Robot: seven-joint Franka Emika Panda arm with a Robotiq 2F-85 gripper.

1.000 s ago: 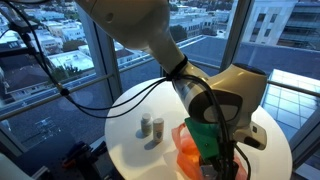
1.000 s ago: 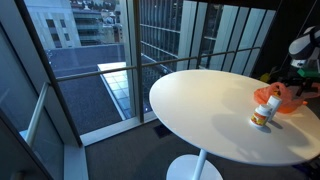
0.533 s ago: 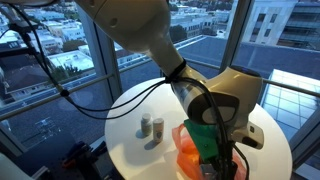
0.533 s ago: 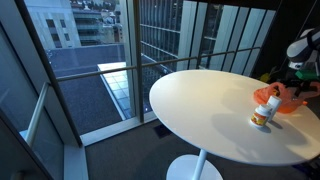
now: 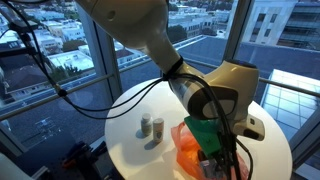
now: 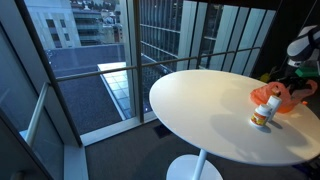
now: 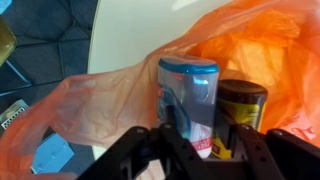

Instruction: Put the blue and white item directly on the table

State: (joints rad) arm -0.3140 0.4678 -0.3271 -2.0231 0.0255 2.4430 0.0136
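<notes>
In the wrist view the blue and white item [image 7: 188, 95] stands upright inside the translucent orange plastic bag [image 7: 90, 110], close beside a yellow-and-black item [image 7: 243, 108]. My gripper [image 7: 191, 133] is closing on the blue and white item, one dark finger on each side of its lower part. In an exterior view the gripper [image 5: 218, 158] reaches down into the orange bag [image 5: 187, 152] on the round white table [image 5: 130, 112]; the item shows there in part. The table [image 6: 200, 110] and the orange bag [image 6: 283, 98] also show from the side.
Two small white cylinders [image 5: 151, 127] stand on the table beside the bag; one white cylinder [image 6: 262, 115] shows in front of the bag. Cables hang from the arm. Window glass and a railing surround the table. White tabletop spreads towards the windows.
The jaws have gone from open to partly shut around the blue and white item. The arm's wrist has shifted slightly above the bag.
</notes>
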